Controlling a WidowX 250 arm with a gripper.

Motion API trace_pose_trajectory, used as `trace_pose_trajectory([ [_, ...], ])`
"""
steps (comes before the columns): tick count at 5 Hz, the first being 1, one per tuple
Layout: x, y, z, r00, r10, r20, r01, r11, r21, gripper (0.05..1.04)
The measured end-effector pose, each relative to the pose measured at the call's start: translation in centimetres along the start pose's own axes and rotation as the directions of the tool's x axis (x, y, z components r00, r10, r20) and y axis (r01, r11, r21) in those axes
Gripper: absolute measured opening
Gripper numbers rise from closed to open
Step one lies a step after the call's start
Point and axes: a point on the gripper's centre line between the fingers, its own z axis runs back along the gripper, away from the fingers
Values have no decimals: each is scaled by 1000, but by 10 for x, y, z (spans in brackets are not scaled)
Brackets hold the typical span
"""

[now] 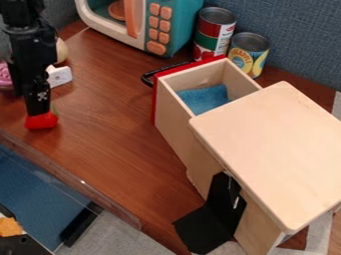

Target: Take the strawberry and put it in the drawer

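Camera view: strawberry [41,122] at 9 o'clock, right at the tip of the gripper [40,110], which hangs down from 10 o'clock. Cannot tell if jaws are spread or pinching the strawberry, nor if it touches the table [106,114]. Likely light, hollow plastic, so low crush risk; if it's plastic, fairly stiff and a bit slippery. Rounded red sides could roll or squirt out under an off-centre squeeze. Best hold: across the widest part, both sides even, clear of the green bit [55,110] at its 1 o'clock. Drawer [174,124] is pulled out, open on top, roughly 3 o'clock from the strawberry. Blue cloth [203,98] lies inside, should cushion a drop. Red front and black handle [150,75] face 11 o'clock; rear part runs under the cabinet top [266,144], so release over the exposed part. Next, judged: secure grip, lift above the drawer wall, carry across. Risk: clipping the rim. Two cans [214,30] at 1 o'clock, contents hidden. Microwave [171,25] at 12, round orange piece [117,10] inside.
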Motion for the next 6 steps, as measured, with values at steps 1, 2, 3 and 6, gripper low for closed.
trace_pose_trajectory([
  [1, 4, -1, -11, 1000, -3, -7, 3, 1000, 20, 999],
  [2, 4, -4, -15, 1000, 9, -15, -9, 1000, 22, 999],
  [3, 6, -7, -20, 1000, 19, -23, -19, 1000, 18, 945],
  [6, 11, -8, -21, 997, 75, -8, -74, 997, 33, 775],
])
